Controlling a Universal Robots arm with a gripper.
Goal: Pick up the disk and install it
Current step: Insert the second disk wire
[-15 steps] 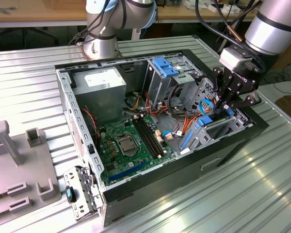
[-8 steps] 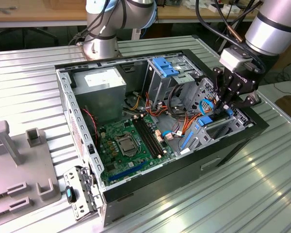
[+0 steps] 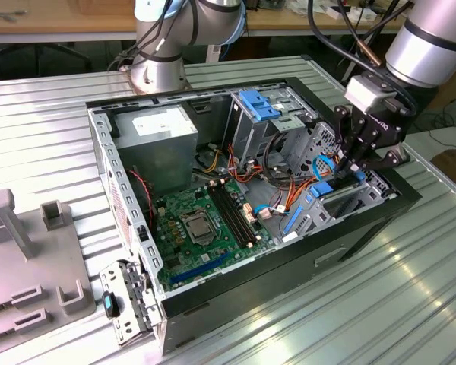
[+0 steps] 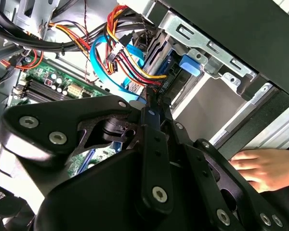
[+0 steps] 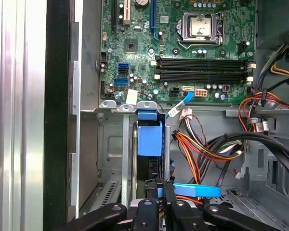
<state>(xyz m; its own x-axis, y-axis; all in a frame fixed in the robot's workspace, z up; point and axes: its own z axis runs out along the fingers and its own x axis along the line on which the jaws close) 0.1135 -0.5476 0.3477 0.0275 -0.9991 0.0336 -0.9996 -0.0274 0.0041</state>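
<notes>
The disk (image 5: 149,138), dark metal in a bright blue carrier, stands on edge in a metal bay of the open computer case (image 3: 99,144), beside the motherboard. Its blue end tab (image 4: 190,65) lies against the bay's slotted bracket. In both wrist views my gripper (image 5: 163,191) is almost shut, its black fingertips (image 4: 149,102) closed with something thin between them, right at the disk's near end among the cables. In the exterior view the gripper (image 3: 355,169) reaches down into the case's corner on the exterior view's right.
Orange, red and blue cables (image 5: 202,149) crowd the bay. A person's hand (image 4: 260,166) is at the table, away from the case. A tall drive cage with a blue bracket (image 3: 260,104), the motherboard (image 3: 205,220) and a grey fixture (image 3: 30,258) are also in view.
</notes>
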